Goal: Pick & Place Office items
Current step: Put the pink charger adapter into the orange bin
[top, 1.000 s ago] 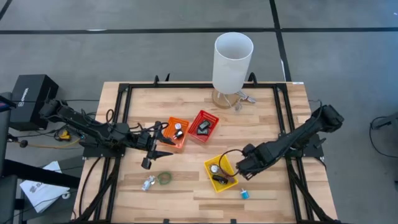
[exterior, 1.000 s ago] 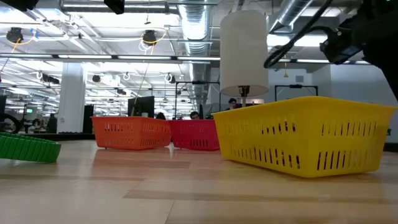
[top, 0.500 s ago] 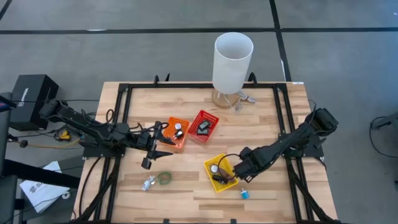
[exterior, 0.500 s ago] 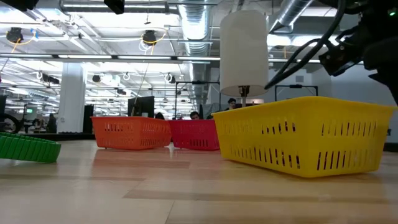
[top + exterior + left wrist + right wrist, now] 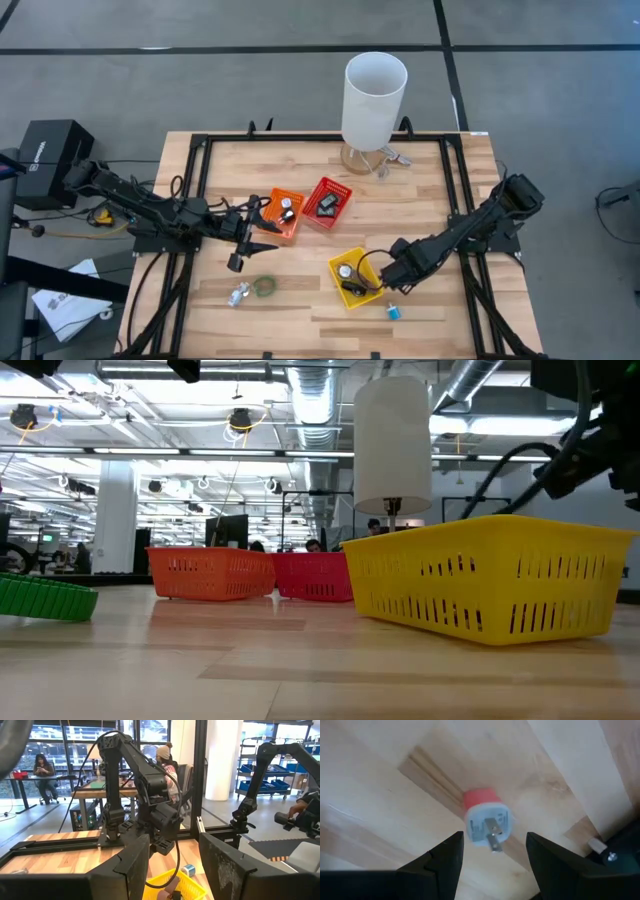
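Sorting partly done, judging by the layout: the orange basket [image 5: 281, 212], red basket [image 5: 328, 203] and yellow basket [image 5: 352, 278] each hold a few small items, too small to identify. Left on the bare table [image 5: 420, 180]: a green ring [image 5: 265, 287] and a silvery clip [image 5: 238, 295] toward the front-left, and a small blue block [image 5: 393, 311] near the front edge, just beside the yellow basket. Right gripper [image 5: 392, 290] hangs over that block with fingers partly open and nothing between them; the block sits apart from both fingers, centred in the gap. In the right wrist view, the block [image 5: 487, 822] looks like a pale bluish plug body with a red end and metal prongs on its face, lying on the wood. Left gripper [image 5: 240, 250] waits beside the orange basket, moderately open, empty. My estimate: at least three picks outstanding.
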You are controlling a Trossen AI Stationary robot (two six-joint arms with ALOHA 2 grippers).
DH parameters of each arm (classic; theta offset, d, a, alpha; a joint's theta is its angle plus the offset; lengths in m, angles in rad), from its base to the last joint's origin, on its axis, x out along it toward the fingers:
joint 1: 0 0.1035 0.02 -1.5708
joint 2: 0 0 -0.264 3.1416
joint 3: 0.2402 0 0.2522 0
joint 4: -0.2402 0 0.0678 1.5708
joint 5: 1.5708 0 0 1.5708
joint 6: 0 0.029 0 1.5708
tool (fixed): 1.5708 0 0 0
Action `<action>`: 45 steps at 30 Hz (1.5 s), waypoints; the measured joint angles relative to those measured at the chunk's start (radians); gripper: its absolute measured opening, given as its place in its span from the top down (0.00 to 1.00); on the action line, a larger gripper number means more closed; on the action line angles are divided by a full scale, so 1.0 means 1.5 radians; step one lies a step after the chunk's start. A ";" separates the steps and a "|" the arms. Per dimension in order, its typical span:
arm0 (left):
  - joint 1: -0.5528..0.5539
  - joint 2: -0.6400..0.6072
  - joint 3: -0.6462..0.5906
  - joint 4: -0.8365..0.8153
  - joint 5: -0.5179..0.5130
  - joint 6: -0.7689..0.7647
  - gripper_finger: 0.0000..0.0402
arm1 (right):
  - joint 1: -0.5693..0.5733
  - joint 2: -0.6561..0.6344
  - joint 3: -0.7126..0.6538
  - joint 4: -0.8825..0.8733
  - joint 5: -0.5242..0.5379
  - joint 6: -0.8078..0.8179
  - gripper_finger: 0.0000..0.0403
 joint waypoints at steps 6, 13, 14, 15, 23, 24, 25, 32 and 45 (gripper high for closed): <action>0.000 0.000 0.000 0.000 0.000 0.000 0.59 | -0.001 0.000 -0.002 0.036 0.001 -0.013 0.49; 0.000 0.000 0.000 0.000 0.000 -0.023 0.59 | -0.001 -0.001 -0.001 0.047 0.007 -0.016 0.49; 0.000 0.000 0.000 0.000 0.000 -0.025 0.59 | -0.001 -0.001 -0.001 0.048 0.007 -0.016 0.49; 0.000 0.000 0.000 0.000 0.000 -0.025 0.59 | -0.001 -0.001 -0.001 0.048 0.009 -0.016 0.49; 0.000 0.000 0.000 0.000 0.000 -0.025 0.59 | -0.007 -0.001 -0.001 0.048 0.000 -0.022 0.49; 0.000 0.000 0.000 0.000 0.000 -0.025 0.59 | -0.009 -0.001 -0.001 0.048 -0.013 -0.029 0.49; 0.000 0.000 0.000 0.000 0.000 -0.025 0.59 | -0.011 -0.001 0.001 0.046 -0.020 -0.038 0.49; 0.000 0.000 0.000 0.000 0.000 -0.025 0.59 | -0.016 -0.001 0.029 0.036 -0.008 -0.129 0.49; 0.000 0.000 0.000 0.000 0.000 -0.025 0.59 | -0.027 -0.001 0.028 0.026 0.009 -0.155 0.49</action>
